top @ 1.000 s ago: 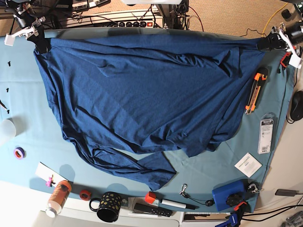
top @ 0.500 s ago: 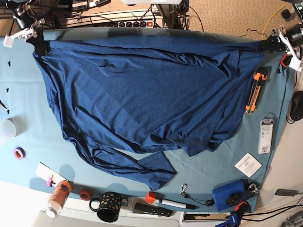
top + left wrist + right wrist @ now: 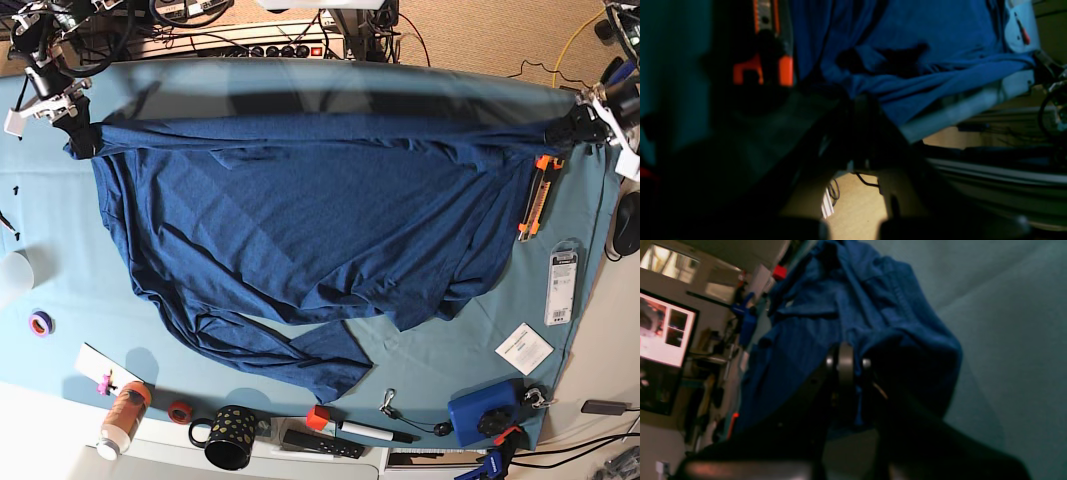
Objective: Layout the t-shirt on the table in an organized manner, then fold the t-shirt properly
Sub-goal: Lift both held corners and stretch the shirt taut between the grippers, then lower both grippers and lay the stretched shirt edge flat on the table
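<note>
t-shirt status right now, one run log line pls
phase: layout | left tool: shut on t-shirt corner | right tool: shut on opposite corner | top edge stretched taut, lower part bunched on table | fold: not started

The right gripper (image 3: 848, 373) is closed on a bunched fold of the t-shirt (image 3: 826, 323), its dark fingers (image 3: 845, 365) pinching the navy fabric. The shirt stretches away toward the far edge of the table (image 3: 1007, 340), whose teal cloth lies bare to the right. A lit monitor (image 3: 663, 330) stands at left.
</note>
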{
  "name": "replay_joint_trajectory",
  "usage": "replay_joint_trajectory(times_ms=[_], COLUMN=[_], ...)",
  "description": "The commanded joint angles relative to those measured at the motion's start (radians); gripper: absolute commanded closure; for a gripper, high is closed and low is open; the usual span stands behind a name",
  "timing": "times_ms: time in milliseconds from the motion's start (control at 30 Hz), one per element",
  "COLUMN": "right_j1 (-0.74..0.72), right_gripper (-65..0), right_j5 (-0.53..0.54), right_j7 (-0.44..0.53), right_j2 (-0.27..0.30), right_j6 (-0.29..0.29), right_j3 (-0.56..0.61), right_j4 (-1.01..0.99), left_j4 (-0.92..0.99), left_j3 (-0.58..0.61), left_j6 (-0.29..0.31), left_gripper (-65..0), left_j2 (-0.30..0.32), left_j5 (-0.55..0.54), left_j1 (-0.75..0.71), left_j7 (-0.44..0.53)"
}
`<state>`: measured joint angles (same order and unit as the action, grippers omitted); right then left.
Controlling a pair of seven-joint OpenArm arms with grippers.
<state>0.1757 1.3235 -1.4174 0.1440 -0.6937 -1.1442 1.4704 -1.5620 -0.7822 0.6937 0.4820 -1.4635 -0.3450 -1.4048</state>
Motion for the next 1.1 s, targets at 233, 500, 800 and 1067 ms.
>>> replay_joint_trajectory(times_ms=[233, 500, 800, 1067], right_j1=[-0.013, -0.055, -0.062, -0.062], right_gripper=[0.0, 0.0, 0.0, 0.0], right_j5=[-0.018, -0.131, -0.147, -0.196], right_j7=[0.021, 0.021, 0.022, 0.043], right_j2=[0.019, 0.019, 0.019, 0.019], right_j6=[-0.004, -0.004, -0.004, -0.004], right_j3=[0.145, 0.215, 0.214, 0.214], right_j4=[0.014, 0.014, 0.014, 0.014], left_j4=[-0.013, -0.013, -0.013, -0.013], left_j3=[-0.012, -0.012, -0.012, -0.005], left_j6=[0.004, 0.004, 0.004, 0.003], left_gripper=[0.0, 0.0, 0.0, 0.0], left_j2=[0.022, 0.017, 0.017, 0.018], left_j5=[0.013, 0.013, 0.026, 0.12], left_j1=[0.032, 0.032, 0.033, 0.068], left_j7=[0.046, 0.053, 0.053, 0.097])
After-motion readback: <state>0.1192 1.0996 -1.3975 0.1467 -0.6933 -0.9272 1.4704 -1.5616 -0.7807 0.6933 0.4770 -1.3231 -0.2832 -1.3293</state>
